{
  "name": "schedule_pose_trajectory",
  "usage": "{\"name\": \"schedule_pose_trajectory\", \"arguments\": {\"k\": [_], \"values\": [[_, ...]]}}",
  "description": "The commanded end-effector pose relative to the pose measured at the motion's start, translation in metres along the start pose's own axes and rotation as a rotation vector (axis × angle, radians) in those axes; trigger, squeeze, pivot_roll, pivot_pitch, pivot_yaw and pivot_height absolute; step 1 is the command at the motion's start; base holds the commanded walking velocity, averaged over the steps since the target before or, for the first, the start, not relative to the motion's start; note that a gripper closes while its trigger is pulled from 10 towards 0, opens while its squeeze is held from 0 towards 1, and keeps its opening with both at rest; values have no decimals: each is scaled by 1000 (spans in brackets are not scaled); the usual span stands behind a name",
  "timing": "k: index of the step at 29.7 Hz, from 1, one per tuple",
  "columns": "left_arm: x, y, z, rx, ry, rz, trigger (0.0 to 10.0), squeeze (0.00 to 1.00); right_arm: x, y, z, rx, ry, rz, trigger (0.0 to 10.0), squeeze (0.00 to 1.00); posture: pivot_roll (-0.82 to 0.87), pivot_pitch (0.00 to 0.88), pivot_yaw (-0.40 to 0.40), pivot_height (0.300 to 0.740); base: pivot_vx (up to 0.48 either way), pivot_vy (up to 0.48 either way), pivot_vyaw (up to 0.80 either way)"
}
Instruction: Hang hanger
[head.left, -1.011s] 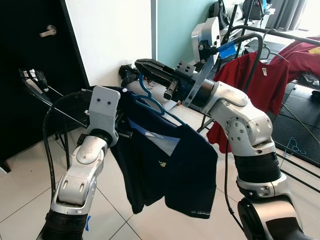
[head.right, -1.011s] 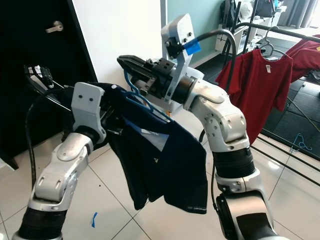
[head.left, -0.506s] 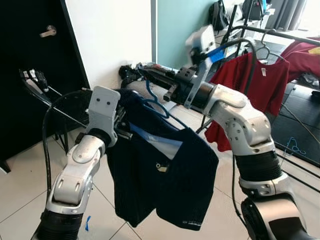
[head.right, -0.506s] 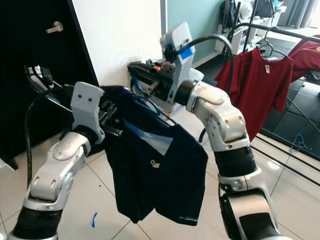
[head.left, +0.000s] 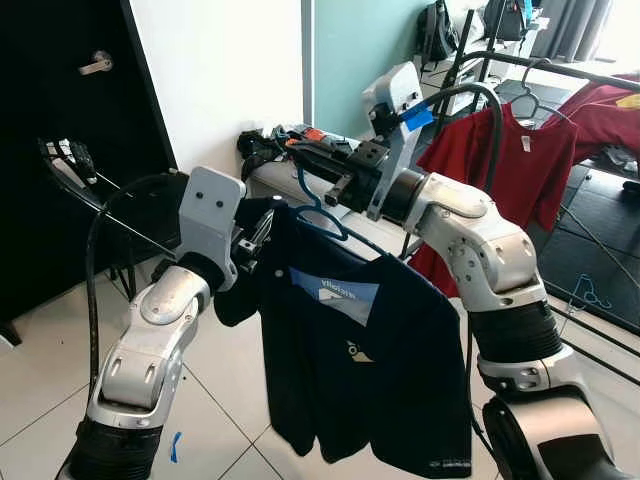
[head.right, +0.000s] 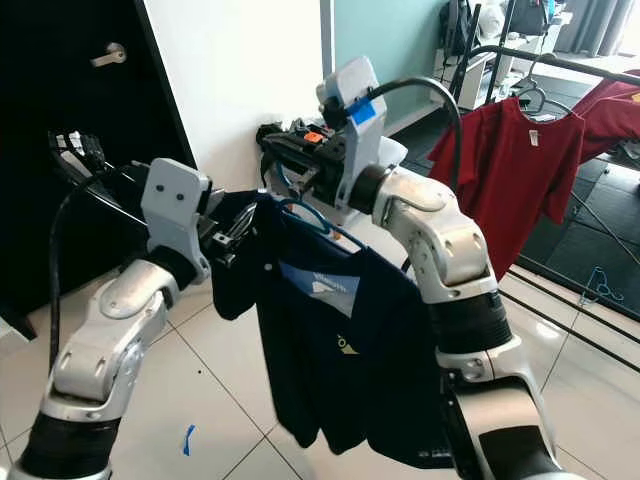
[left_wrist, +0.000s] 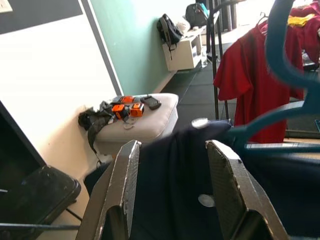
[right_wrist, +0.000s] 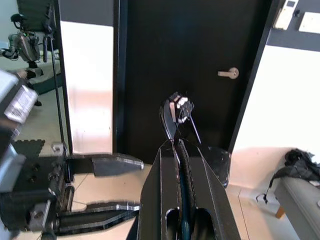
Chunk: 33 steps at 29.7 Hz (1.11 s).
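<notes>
A blue plastic hanger (head.left: 318, 205) carries a navy T-shirt (head.left: 370, 370) with a pale chest print, hanging at chest height in front of me. My right gripper (head.left: 300, 155) is shut on the hanger's hook; in the right wrist view the thin blue hook (right_wrist: 181, 165) sits pinched between the fingers. My left gripper (head.left: 258, 232) is open beside the shirt's left shoulder. In the left wrist view its fingers (left_wrist: 125, 180) stand wide apart, with the navy shirt (left_wrist: 185, 190) and the hanger (left_wrist: 280, 60) just beyond them.
A black clothes rack (head.left: 560, 72) with a red T-shirt (head.left: 520, 170) on a hanger stands at the right rear. A black door (head.left: 60, 60) and a folded black stand (head.left: 70, 165) are at the left. A white bench (left_wrist: 150, 122) with gear sits by the wall.
The navy shirt has unfolded and dropped to hang flat from the hanger, chest print facing me. My left gripper's fingers have come out of the fabric and show open.
</notes>
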<state>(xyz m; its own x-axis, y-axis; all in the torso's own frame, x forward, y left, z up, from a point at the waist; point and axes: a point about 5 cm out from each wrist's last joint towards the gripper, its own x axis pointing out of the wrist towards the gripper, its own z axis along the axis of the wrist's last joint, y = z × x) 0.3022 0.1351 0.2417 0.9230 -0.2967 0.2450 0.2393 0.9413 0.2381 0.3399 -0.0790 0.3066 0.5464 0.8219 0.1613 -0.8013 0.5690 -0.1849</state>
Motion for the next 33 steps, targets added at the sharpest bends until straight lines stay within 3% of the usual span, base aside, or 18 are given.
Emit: {"name": "schedule_pose_trajectory", "arguments": {"k": [1, 8, 9, 11, 13, 14, 16, 18, 23, 33], "values": [[-1, 5, 4, 24, -17, 13, 10000, 39, 2, 2, -1, -7, 13, 6, 1922, 0, -75, 0, 29, 740, 0, 0, 0], [-1, 6, 5, 27, -20, 19, 10000, 0, 2, 2, -4, -12, 28, 1, 1765, 0, -73, 0, 29, 740, 0, 0, 0], [-3, -1, -1, 9, 18, -19, 10000, 0, 1, -2, -3, -13, 26, -28, 1725, 0, -71, 0, 26, 740, 0, 0, 0], [-3, -1, -1, 9, 18, -19, 10000, 0, 1, -2, -3, -13, 26, -28, 1725, 0, -71, 0, 26, 740, 0, 0, 0], [-7, -15, -11, -32, 78, -80, 10000, 0, 0, -9, 1, -9, 11, -64, 1765, 0, -71, 2, 27, 740, 0, 0, 0], [-7, -15, -11, -32, 78, -80, 10000, 0, 0, -9, 1, -9, 11, -64, 1765, 0, -71, 2, 27, 740, 0, 0, 0], [-11, -36, -22, -67, 139, -159, 10000, 0, 0, -9, 8, 10, -27, -60, 1882, 0, -71, 3, 26, 740, 0, 0, 0], [-14, -46, -29, -78, 174, -194, 10000, 0, 1, -8, 12, 21, -48, -52, 1961, 0, -72, 4, 27, 740, 0, 0, 0], [-13, -48, -34, -74, 200, -181, 10000, 0, 1, -7, 16, 26, -64, -46, 2039, 0, -73, 4, 28, 740, 0, 0, 0], [-7, -31, -32, -79, 198, -35, 10000, 0, 2, 1, 21, 32, -92, 10, 2667, 0, -75, 2, 33, 740, 0, 0, 0]]}}
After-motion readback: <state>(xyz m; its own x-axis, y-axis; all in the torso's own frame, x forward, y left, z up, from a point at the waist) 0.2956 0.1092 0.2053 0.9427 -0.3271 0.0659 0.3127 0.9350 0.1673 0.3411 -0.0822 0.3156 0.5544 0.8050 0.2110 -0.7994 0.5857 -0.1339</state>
